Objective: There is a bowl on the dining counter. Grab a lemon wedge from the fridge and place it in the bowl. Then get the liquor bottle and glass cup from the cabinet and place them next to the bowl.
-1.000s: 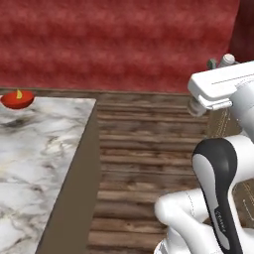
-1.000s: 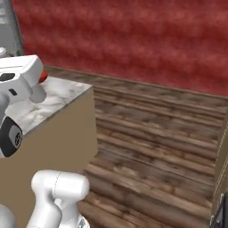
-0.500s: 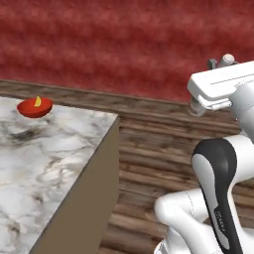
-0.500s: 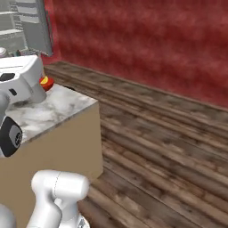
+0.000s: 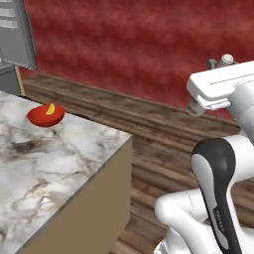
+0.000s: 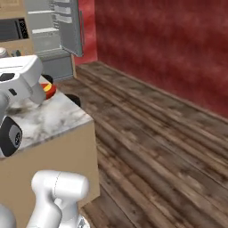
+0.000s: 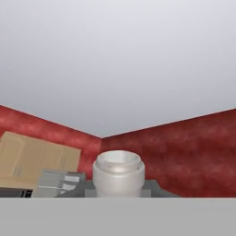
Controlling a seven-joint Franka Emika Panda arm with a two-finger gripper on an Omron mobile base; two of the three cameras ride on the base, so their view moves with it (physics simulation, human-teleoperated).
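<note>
Our claw is clamped on the bottle (image 7: 117,177), its neck at six o'clock. The wedge (image 5: 50,109) lies in the bowl (image 5: 44,117) on the counter (image 5: 59,163).

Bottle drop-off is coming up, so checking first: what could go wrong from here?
1. The liquor bottle is being carried while the hand view looks up at the ceiling. At that tilt it may slip.
2. The bowl, with the lemon wedge inside, sits near the dining counter's far edge. Setting the bottle down beside it could nudge it off.
3. The fridge door stands open beyond the counter. A wide arm swing could clip it.
</note>
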